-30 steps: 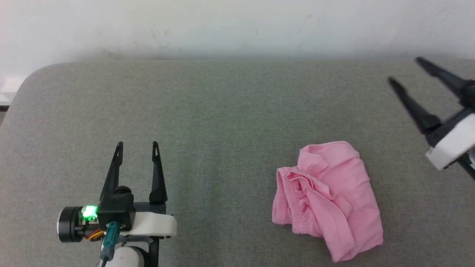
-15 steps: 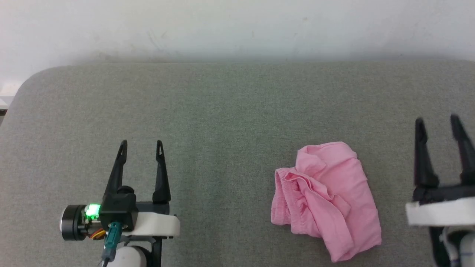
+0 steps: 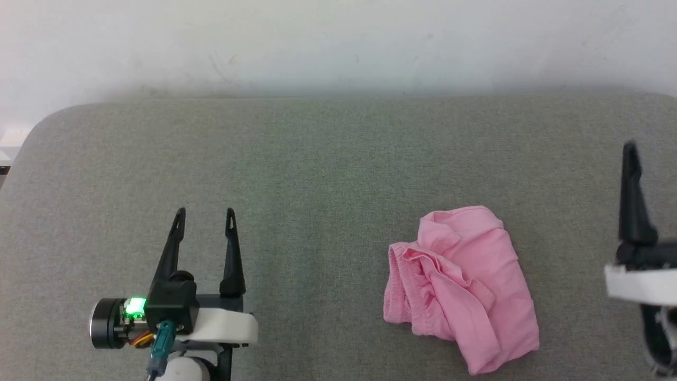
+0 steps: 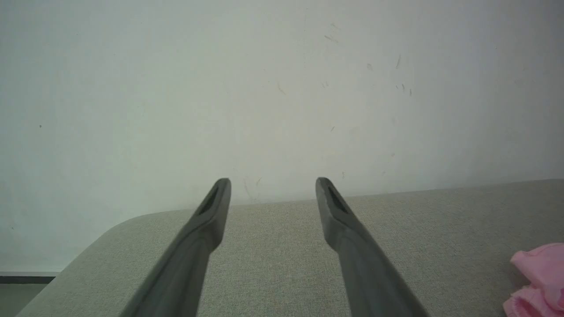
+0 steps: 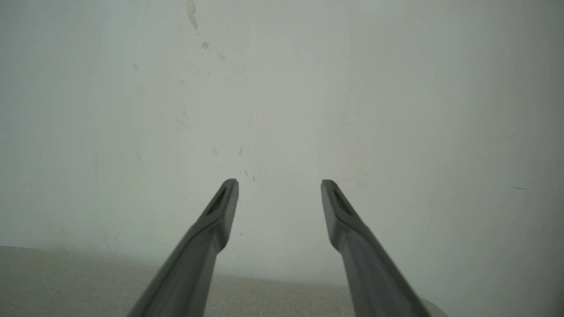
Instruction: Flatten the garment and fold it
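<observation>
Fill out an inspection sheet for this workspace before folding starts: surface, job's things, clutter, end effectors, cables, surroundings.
Surface: grey fabric-covered pad, with a rounded corner at the far left.
Job's things: pink garment lies crumpled in a heap right of centre, with its gathered band bunched on its left side. It is not yet flattened or folded.
Clutter: nothing seen.
End effectors: left end effector is open and empty at the lower left, well apart from the garment. Right end effector is open and empty at the right edge of the head view, also apart from it.
Cables: teal plug and orange wires at the left wrist.
Surroundings: pale scuffed wall behind the pad.
</observation>
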Controlling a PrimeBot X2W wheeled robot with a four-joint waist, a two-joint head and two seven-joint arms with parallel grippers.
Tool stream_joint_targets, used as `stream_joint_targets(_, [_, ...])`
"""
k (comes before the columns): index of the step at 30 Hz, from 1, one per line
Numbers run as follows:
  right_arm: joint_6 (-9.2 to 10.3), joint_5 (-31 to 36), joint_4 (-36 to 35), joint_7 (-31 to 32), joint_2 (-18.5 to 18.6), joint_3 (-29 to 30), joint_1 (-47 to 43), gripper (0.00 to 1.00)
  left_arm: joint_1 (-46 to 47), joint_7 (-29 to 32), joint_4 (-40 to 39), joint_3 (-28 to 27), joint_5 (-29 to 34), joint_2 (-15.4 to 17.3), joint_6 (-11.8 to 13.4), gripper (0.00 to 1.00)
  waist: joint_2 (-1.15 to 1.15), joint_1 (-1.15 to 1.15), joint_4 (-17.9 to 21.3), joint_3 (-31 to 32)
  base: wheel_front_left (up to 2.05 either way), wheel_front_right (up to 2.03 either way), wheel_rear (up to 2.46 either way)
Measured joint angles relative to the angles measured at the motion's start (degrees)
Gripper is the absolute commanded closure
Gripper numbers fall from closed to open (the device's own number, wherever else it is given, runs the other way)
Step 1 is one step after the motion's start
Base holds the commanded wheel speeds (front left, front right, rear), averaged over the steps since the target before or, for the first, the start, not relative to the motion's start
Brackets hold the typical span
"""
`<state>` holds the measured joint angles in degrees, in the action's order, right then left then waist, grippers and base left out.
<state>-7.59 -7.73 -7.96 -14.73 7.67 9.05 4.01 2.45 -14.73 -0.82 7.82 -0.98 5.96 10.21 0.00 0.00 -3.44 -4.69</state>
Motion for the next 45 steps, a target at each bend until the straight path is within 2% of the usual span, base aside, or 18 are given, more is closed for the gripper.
stream_joint_targets(2, [0.00,-0.26,-0.04,0.66,3.36,-1.15,3.11,0.00,-0.01,0.00,0.02,-0.05,0.00,-0.02,-0.02,0.00,0.00,0.00,0.00,0.18,0.00,0.00,0.00])
stream_joint_targets(5, [0.00,-2.57,0.31,6.93,8.18,-4.31,7.71,0.00,-0.02,0.00,0.03,-0.07,-0.01,-0.14,-0.08,0.00,0.00,0.00,-0.17,0.30,0.00,0.00,0.00])
stream_joint_targets(8, [0.00,-7.14,1.75,17.41,14.06,-9.83,11.60,0.00,-0.03,0.00,-0.01,-0.18,-0.01,-0.31,-0.09,0.00,0.00,0.00,-0.48,0.22,0.00,0.00,0.00])
stream_joint_targets(14, [-0.01,-20.78,4.55,40.83,27.71,-22.67,16.13,0.00,-0.04,0.00,-0.14,-0.44,-0.01,-0.51,-0.09,0.00,0.00,0.00,-1.23,-0.61,0.00,0.00,0.00])
stream_joint_targets(17, [-0.01,-29.10,5.67,49.94,32.38,-28.33,17.64,0.00,-0.03,0.00,-0.30,-0.57,-0.01,-0.58,-0.09,0.00,0.00,0.00,-1.52,-1.29,0.00,0.00,0.00])
stream_joint_targets(20, [-0.01,-34.51,7.38,56.01,35.61,-33.22,19.22,0.00,0.02,0.00,-0.49,-0.55,-0.01,-0.77,-0.09,0.00,0.00,0.00,-1.85,-2.18,0.00,0.00,0.00])
stream_joint_targets(23, [-0.01,-38.09,9.95,58.62,35.66,-35.97,20.88,0.00,0.26,0.00,-0.74,-0.55,-0.01,-0.98,-0.08,0.00,0.00,0.00,-2.18,-3.38,0.00,0.00,0.00])
stream_joint_targets(27, [-0.01,-39.76,14.81,58.90,33.36,-38.84,23.66,0.00,1.80,-0.01,-0.97,-0.31,-0.01,-1.32,-0.09,0.00,0.00,0.01,-2.70,-5.36,0.00,0.00,0.00])
stream_joint_targets(32, [-0.01,-40.80,21.71,56.81,29.39,-42.61,24.21,0.00,3.01,0.00,-1.03,-0.05,-0.01,-1.83,-0.08,0.00,0.00,0.01,-3.63,-7.75,0.00,0.00,0.00])
stream_joint_targets(37, [-0.03,-41.06,25.99,53.71,28.65,-46.18,24.73,0.00,3.90,0.00,-1.03,-0.15,-0.01,-1.94,-0.08,0.00,0.00,-0.01,-4.69,-9.30,0.00,0.00,0.00])
stream_joint_targets(38, [-0.03,-41.46,26.32,53.05,28.71,-46.62,25.07,0.09,3.89,0.00,-1.03,-0.20,-0.01,-1.94,-0.08,0.00,0.00,-0.01,-4.82,-9.47,0.00,0.00,0.00])
stream_joint_targets(39, [-0.03,-41.52,26.54,51.86,28.77,-47.09,25.38,1.00,3.89,0.00,-1.03,-0.29,-0.01,-1.94,-0.07,0.00,0.00,-0.01,-4.86,-9.57,0.00,0.00,0.00])
stream_joint_targets(45, [-0.03,-42.25,26.81,45.48,29.04,-50.61,27.26,1.00,3.78,0.00,-0.96,-0.98,-0.01,-1.77,0.00,0.00,0.00,0.01,-3.61,-8.95,0.00,0.00,0.00])
